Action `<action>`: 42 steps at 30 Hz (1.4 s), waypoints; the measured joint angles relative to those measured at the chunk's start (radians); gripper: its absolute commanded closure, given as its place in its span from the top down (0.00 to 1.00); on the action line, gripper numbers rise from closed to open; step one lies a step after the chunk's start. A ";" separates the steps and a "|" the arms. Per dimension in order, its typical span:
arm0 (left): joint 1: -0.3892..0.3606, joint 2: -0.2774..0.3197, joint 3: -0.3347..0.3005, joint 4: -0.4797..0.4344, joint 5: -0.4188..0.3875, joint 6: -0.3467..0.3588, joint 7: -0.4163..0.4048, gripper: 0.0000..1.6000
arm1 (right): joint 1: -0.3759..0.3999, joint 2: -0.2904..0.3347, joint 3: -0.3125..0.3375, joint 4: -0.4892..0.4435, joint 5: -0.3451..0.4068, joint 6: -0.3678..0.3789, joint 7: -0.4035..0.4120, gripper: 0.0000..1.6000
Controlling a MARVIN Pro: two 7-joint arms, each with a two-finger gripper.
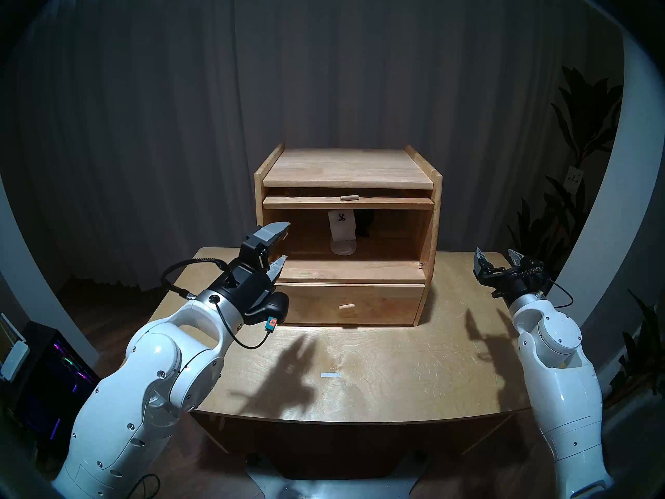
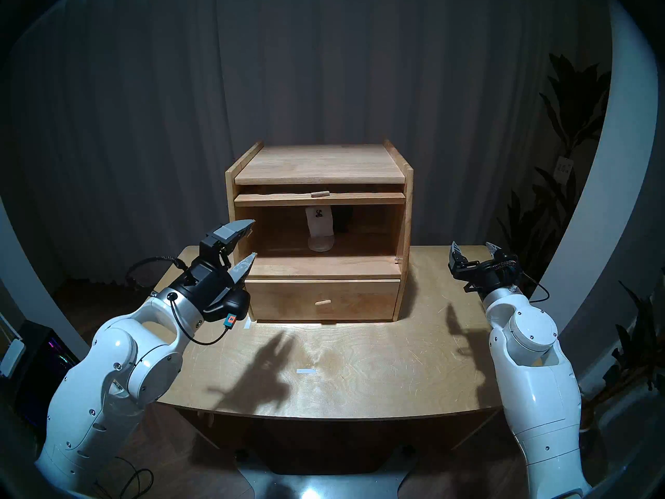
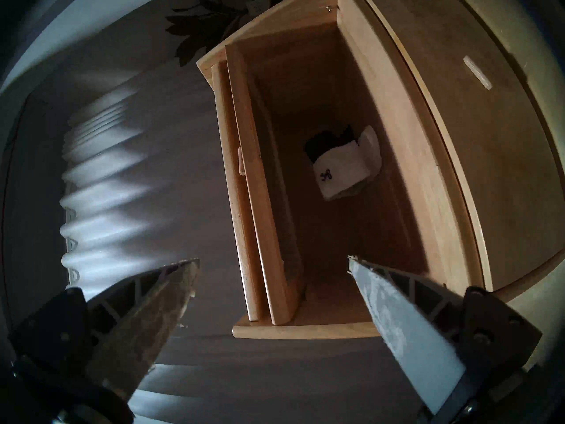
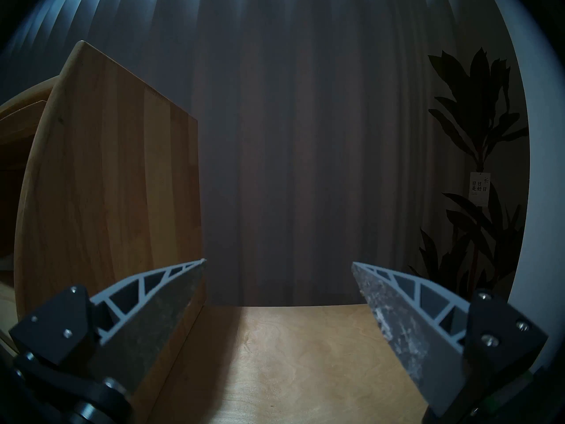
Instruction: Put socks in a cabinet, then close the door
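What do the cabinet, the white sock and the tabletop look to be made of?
Cabinet: light solid wood by its jointed grain strips, smooth satin finish. White sock: soft knit fabric, slumping in folds, dark logo. Tabletop: likely plywood, with swirling veneer grain and fine scratches.

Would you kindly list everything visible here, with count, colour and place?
Cabinet: one, light wood, back of the table.
Door: one, wood with peg handle, raised flat under the cabinet top, compartment open.
White sock: one, white with dark logo, inside the upper compartment.
Black sock: one, black, right of and behind the white sock.
Drawer: one, wood, bottom, shut.
Table: one, pale wood.
Tape: one white strip, table middle.
Plant: one, dark, right.
Left gripper: open, empty, by the cabinet's left edge.
Right gripper: open, empty, right of the cabinet.
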 measured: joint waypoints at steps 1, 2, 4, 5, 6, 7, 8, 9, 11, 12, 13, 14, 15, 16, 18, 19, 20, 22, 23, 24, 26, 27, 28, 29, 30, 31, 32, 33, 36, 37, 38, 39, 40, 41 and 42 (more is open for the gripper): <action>-0.010 -0.010 0.005 -0.003 -0.002 0.008 -0.010 1.00 | 0.000 0.000 0.000 0.000 0.000 0.000 0.001 1.00; -0.020 -0.021 0.011 -0.006 -0.006 0.017 -0.018 1.00 | 0.001 0.000 0.000 0.001 0.000 0.000 0.001 1.00; -0.044 -0.049 0.029 -0.011 -0.021 0.040 -0.035 1.00 | 0.002 0.000 0.000 0.002 0.000 0.000 0.002 1.00; -0.052 -0.058 0.035 -0.011 -0.028 0.049 -0.040 1.00 | 0.002 0.000 0.000 0.002 0.000 0.000 0.003 1.00; -0.063 -0.071 0.043 -0.010 -0.037 0.063 -0.046 1.00 | 0.002 0.000 0.000 0.002 0.000 0.000 0.003 1.00; -0.070 -0.079 0.048 -0.008 -0.043 0.072 -0.050 1.00 | 0.003 0.000 0.000 0.003 0.000 0.000 0.003 1.00; -0.080 -0.091 0.053 -0.003 -0.049 0.087 -0.056 1.00 | 0.003 0.000 0.000 0.003 0.000 0.000 0.004 1.00; -0.091 -0.103 0.058 0.008 -0.053 0.104 -0.062 1.00 | 0.004 0.000 0.001 0.003 0.000 0.000 0.004 1.00; -0.109 -0.125 0.066 0.032 -0.055 0.133 -0.071 1.00 | 0.004 -0.001 0.001 0.004 0.000 0.000 0.004 1.00; -0.115 -0.132 0.068 0.040 -0.056 0.142 -0.075 1.00 | 0.004 -0.001 0.001 0.004 0.001 0.000 0.004 1.00; -0.126 -0.145 0.072 0.054 -0.055 0.158 -0.080 1.00 | 0.005 -0.001 0.001 0.004 0.001 0.000 0.004 1.00; -0.133 -0.153 0.075 0.063 -0.052 0.170 -0.085 1.00 | 0.005 -0.001 0.001 0.004 0.001 0.000 0.004 1.00; -0.141 -0.162 0.078 0.074 -0.048 0.182 -0.089 1.00 | 0.005 -0.001 0.001 0.004 0.002 0.000 0.004 1.00; -0.151 -0.175 0.081 0.088 -0.040 0.197 -0.094 1.00 | 0.006 -0.002 0.001 0.004 0.002 0.000 0.004 1.00; -0.169 -0.195 0.088 0.109 -0.026 0.221 -0.101 1.00 | 0.006 -0.002 0.001 0.005 0.003 0.000 0.003 1.00; -0.177 -0.206 0.092 0.120 -0.018 0.234 -0.105 1.00 | 0.007 -0.002 0.001 0.005 0.003 0.000 0.003 1.00; -0.189 -0.220 0.097 0.134 -0.007 0.249 -0.109 1.00 | 0.007 -0.003 0.001 0.005 0.003 0.000 0.003 1.00; -0.208 -0.242 0.108 0.153 0.012 0.271 -0.116 1.00 | 0.007 -0.004 0.001 0.005 0.004 0.000 0.002 1.00; -0.212 -0.246 0.110 0.157 0.016 0.275 -0.117 1.00 | 0.008 -0.004 0.001 0.005 0.004 0.000 0.002 1.00; -0.224 -0.261 0.118 0.169 0.030 0.289 -0.122 1.00 | 0.008 -0.005 0.001 0.005 0.004 0.000 0.002 1.00; -0.239 -0.280 0.132 0.182 0.051 0.306 -0.127 1.00 | 0.008 -0.006 0.002 0.006 0.004 -0.001 0.001 1.00; -0.248 -0.289 0.140 0.191 0.064 0.314 -0.130 1.00 | 0.008 -0.006 0.002 0.006 0.005 -0.001 0.001 1.00; -0.254 -0.298 0.148 0.198 0.075 0.321 -0.134 1.00 | 0.008 -0.007 0.002 0.006 0.005 -0.001 0.001 1.00; -0.262 -0.307 0.156 0.206 0.087 0.327 -0.137 1.00 | 0.009 -0.007 0.002 0.006 0.005 -0.001 0.000 1.00; -0.272 -0.318 0.167 0.216 0.105 0.335 -0.143 1.00 | 0.009 -0.008 0.002 0.006 0.005 -0.001 0.000 1.00; -0.280 -0.325 0.174 0.223 0.118 0.340 -0.148 1.00 | 0.009 -0.008 0.002 0.006 0.005 -0.001 0.000 1.00; -0.293 -0.339 0.187 0.235 0.142 0.349 -0.158 1.00 | 0.009 -0.009 0.002 0.006 0.006 -0.001 -0.001 1.00; -0.299 -0.345 0.193 0.240 0.154 0.353 -0.164 1.00 | 0.009 -0.009 0.002 0.006 0.006 -0.001 -0.001 1.00; -0.328 -0.372 0.217 0.261 0.212 0.375 -0.190 1.00 | 0.010 -0.011 0.002 0.006 0.006 -0.001 -0.004 1.00; -0.334 -0.378 0.222 0.265 0.226 0.380 -0.196 1.00 | 0.010 -0.012 0.002 0.006 0.007 -0.001 -0.004 1.00; -0.343 -0.387 0.229 0.270 0.243 0.386 -0.204 1.00 | 0.010 -0.012 0.003 0.006 0.007 -0.001 -0.005 1.00; -0.349 -0.393 0.233 0.274 0.258 0.391 -0.210 1.00 | 0.010 -0.013 0.003 0.006 0.007 -0.001 -0.005 1.00; -0.361 -0.404 0.242 0.282 0.282 0.399 -0.222 1.00 | 0.010 -0.013 0.003 0.006 0.007 -0.001 -0.006 1.00; -0.368 -0.411 0.247 0.288 0.298 0.404 -0.230 1.00 | 0.010 -0.014 0.003 0.006 0.007 -0.001 -0.006 1.00; -0.381 -0.423 0.256 0.298 0.325 0.412 -0.245 1.00 | 0.011 -0.014 0.003 0.005 0.007 -0.001 -0.007 1.00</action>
